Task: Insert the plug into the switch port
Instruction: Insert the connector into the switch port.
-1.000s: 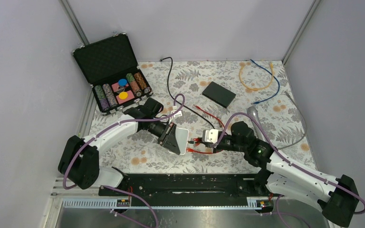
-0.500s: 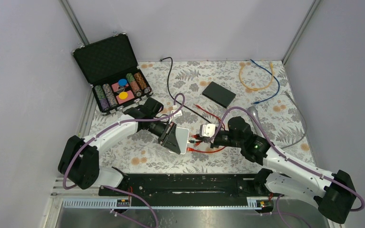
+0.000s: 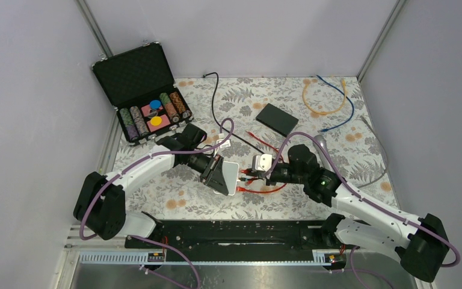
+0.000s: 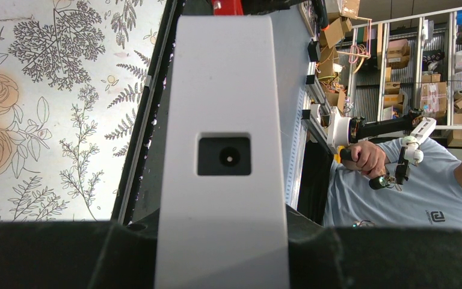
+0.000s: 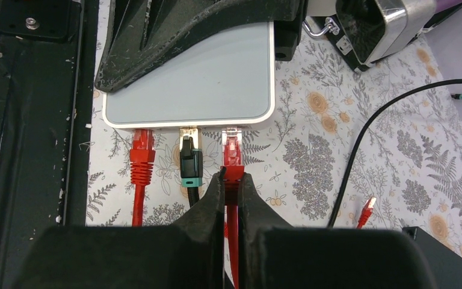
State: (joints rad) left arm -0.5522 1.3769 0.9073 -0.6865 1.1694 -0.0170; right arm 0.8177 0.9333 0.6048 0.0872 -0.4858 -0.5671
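left gripper [image 4: 222, 253]: closed partway around the white switch [image 5: 189, 78], clamping its body from both sides; the power jack [image 4: 224, 156] faces my left wrist camera.
switch: held between my two arms, its port edge turned toward my right arm.
taken ports: a seated red plug [image 5: 142, 153], then a black plug [image 5: 190, 159] with a teal boot, both left of mine along that edge.
held red plug [image 5: 233, 150]: third along, nose at the mouth of its port; I cannot tell whether it has latched.
right gripper [image 5: 231, 192]: fingers [image 5: 213, 201] pressed almost together, pinching the held red plug just behind its head.
axis: the plug's length runs straight out from my right fingertips, square to the port edge, with the port dead ahead.
next move, as I judge it: a straight push along that line by my right arm, which is the nearer one, while the left braces the switch.
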